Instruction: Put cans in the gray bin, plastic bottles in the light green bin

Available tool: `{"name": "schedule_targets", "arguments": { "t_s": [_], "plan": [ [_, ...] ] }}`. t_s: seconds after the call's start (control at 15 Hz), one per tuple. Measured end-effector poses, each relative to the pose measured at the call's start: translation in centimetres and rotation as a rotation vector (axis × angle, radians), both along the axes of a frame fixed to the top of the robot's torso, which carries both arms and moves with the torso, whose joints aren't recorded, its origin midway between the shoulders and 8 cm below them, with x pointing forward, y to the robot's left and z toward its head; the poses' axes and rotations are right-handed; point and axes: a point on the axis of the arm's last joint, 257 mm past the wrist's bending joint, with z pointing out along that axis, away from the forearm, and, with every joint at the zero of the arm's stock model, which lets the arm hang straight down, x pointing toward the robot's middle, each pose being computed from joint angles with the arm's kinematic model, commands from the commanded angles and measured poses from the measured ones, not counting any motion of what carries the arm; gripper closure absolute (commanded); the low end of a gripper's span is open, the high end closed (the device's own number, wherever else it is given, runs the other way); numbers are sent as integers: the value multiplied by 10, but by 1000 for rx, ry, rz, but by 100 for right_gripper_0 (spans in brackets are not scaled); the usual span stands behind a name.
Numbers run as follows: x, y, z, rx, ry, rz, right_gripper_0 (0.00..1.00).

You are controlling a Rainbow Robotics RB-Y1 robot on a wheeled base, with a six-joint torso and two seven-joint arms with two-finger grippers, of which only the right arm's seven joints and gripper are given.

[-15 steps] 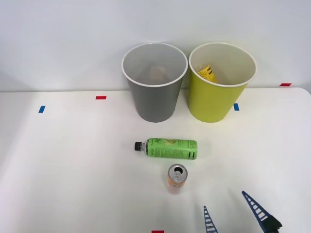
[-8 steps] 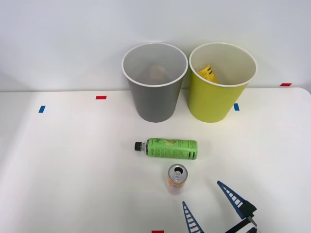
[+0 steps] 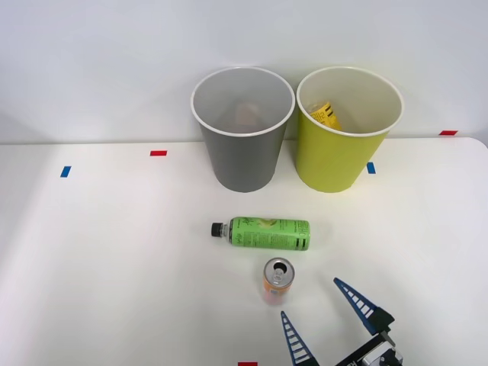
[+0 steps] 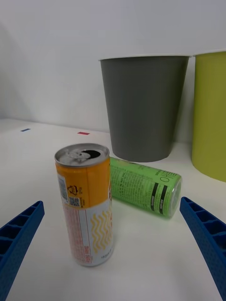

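An orange can point(image 3: 277, 280) point(image 4: 88, 202) stands upright on the white table, its silver top open. Just behind it a green-labelled plastic bottle point(image 3: 264, 233) point(image 4: 143, 186) lies on its side, black cap pointing left. The gray bin point(image 3: 242, 128) point(image 4: 143, 106) and the light green bin point(image 3: 347, 127) point(image 4: 210, 115) stand side by side at the back. Something yellow shows inside the light green bin. My right gripper point(image 3: 311, 308) point(image 4: 113, 244) is open, low over the table just right of and in front of the can, fingers wide apart and holding nothing.
Small red and blue tape marks point(image 3: 158, 153) dot the table. A white wall rises right behind the bins. The table's right edge point(image 3: 479, 145) curves near the light green bin.
My right gripper has moved left and slightly forward toward the can, staying open. The can, the bottle and both bins have not moved.
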Motion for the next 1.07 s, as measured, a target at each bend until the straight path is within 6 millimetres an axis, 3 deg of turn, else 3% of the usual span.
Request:
{"name": "schedule_targets", "arguments": {
  "t_s": [0.27,1.0,1.07],
  "plan": [
    [10,15,0,14,-44,18,0],
    [62,66,-5,-11,-105,93,0],
    [64,68,-5,-13,-102,96,34]
  ]
}}
